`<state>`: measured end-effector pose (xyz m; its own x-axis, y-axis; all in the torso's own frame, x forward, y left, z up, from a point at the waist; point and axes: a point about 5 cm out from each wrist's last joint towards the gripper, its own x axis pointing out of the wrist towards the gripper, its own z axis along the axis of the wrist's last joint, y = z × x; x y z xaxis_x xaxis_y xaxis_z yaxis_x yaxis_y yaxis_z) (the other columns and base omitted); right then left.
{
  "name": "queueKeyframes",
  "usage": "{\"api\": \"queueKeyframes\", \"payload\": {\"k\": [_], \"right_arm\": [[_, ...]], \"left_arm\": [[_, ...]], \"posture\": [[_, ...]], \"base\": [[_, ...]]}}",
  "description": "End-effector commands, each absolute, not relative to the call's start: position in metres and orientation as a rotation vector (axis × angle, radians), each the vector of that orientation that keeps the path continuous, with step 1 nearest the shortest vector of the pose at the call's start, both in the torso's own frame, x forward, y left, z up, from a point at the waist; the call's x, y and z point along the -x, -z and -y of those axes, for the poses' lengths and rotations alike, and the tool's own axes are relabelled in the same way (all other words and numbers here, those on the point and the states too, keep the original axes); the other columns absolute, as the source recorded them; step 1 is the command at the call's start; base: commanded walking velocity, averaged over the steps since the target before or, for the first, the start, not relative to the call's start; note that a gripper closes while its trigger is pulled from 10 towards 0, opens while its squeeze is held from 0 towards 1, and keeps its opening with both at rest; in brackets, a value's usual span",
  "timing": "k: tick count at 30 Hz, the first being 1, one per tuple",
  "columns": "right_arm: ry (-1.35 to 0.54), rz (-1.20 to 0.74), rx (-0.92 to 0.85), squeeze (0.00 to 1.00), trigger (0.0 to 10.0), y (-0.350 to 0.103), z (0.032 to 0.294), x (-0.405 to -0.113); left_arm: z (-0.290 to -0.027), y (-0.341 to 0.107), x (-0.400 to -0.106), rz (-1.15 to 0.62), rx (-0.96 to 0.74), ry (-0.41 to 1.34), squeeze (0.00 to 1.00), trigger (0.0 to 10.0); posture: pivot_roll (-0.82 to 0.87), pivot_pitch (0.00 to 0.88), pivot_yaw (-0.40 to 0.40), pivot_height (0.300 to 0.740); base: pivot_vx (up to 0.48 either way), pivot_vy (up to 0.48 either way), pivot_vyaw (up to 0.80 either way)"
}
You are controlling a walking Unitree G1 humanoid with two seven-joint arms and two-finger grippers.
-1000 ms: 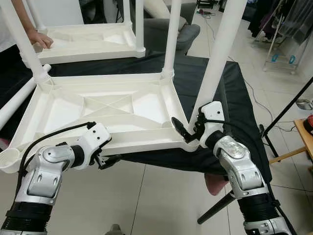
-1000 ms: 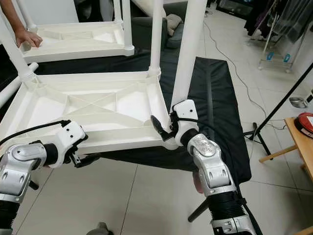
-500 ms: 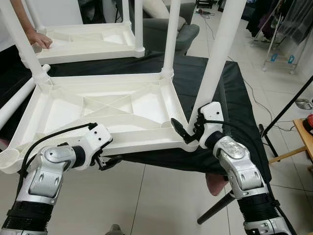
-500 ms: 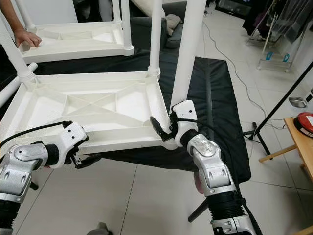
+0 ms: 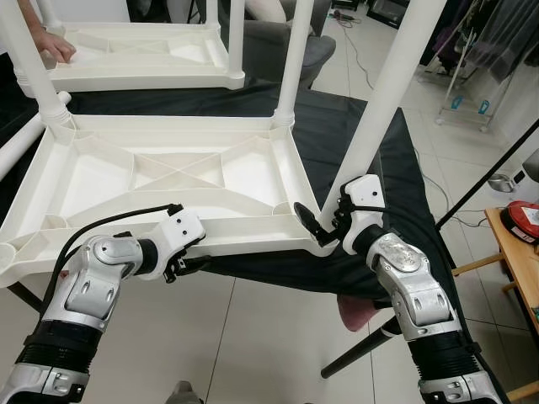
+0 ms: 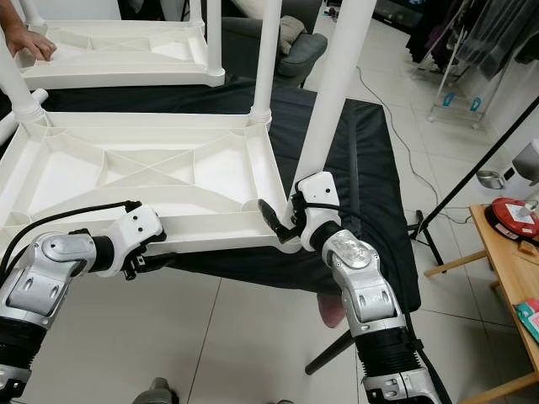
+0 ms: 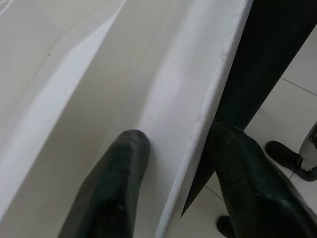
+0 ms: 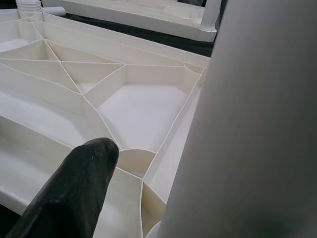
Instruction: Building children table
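A white plastic table [image 5: 253,242] lies upside down on a black cloth [image 5: 370,160], its ribbed underside facing up. White legs stand in its far corners. A thick white leg [image 5: 383,101] rises from the near right corner. My right gripper [image 5: 324,222] is open at that leg's base, with one finger [image 8: 74,183] inside the table and the other hidden behind the leg. My left gripper [image 7: 178,148] is open at the front rim, with one finger [image 7: 119,173] inside the rim and the other outside.
A second upturned white table [image 5: 135,74] lies farther back, with a person's hand [image 5: 52,46] on its left edge. A loose white leg [image 5: 18,156] slants at the left. At the right stand a black tripod leg [image 5: 484,172] and a wooden table [image 5: 515,257].
The camera has shifted, so the whole scene sits a little higher and closer. My left gripper has shifted a little and straddles the front rim. The right gripper has stayed at the leg.
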<state>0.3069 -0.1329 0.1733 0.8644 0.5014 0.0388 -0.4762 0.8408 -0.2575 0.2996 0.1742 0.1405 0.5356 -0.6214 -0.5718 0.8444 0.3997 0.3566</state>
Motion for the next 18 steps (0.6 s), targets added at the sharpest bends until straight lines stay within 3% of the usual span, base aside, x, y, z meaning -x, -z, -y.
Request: {"api": "queueKeyframes", "payload": {"k": [1, 12, 18], "right_arm": [[-0.519, 0.095, 0.242, 0.0, 10.0, -0.172, 0.135, -0.306], [-0.516, 0.094, 0.24, 0.0, 10.0, -0.171, 0.134, -0.306], [-0.518, 0.096, 0.241, 0.0, 10.0, -0.172, 0.134, -0.306]], "left_arm": [[-0.17, -0.142, -0.303, -0.355, -0.696, 0.961, 0.0, 0.0], [-0.159, -0.154, -0.305, -0.24, -0.749, 1.066, 0.0, 0.0], [-0.142, -0.175, -0.306, -0.071, -0.875, 1.173, 0.0, 0.0]], "posture": [[0.16, 0.093, -0.089, 0.74], [0.16, 0.099, -0.087, 0.74], [0.16, 0.102, -0.089, 0.74]], "base": [[0.0, 0.0, 0.0], [0.0, 0.0, 0.0], [0.0, 0.0, 0.0]]}}
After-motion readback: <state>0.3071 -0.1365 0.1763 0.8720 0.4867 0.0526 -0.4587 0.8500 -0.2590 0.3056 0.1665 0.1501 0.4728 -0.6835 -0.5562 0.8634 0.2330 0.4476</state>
